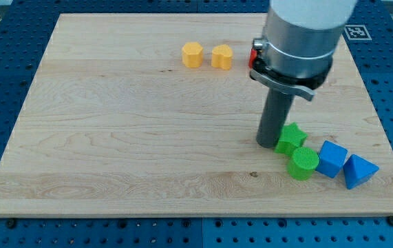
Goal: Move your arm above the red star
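Observation:
Only a small red piece (256, 55) shows at the left edge of the arm's grey body near the view's top; it may be the red star, its shape hidden by the arm. My tip (266, 143) rests on the board well below it, just left of a green star (290, 138), touching or nearly touching it.
A green cylinder (304, 163) lies below the green star. A blue cube (332, 158) and a blue triangular block (358, 171) lie to its right. Two yellow blocks, a hexagon (192, 54) and a second one (221, 56), sit near the top. The wooden board (127, 124) lies on a blue pegboard table.

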`<move>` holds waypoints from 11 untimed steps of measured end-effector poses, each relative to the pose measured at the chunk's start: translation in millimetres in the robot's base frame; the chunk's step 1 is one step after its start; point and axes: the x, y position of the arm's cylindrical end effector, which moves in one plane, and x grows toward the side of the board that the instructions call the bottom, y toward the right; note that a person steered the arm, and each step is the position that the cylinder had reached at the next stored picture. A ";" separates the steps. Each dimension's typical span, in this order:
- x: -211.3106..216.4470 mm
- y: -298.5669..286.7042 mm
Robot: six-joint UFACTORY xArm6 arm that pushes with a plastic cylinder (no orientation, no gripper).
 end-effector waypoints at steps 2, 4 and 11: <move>-6.7 26.8; -76.9 -105.9; -235.4 40.4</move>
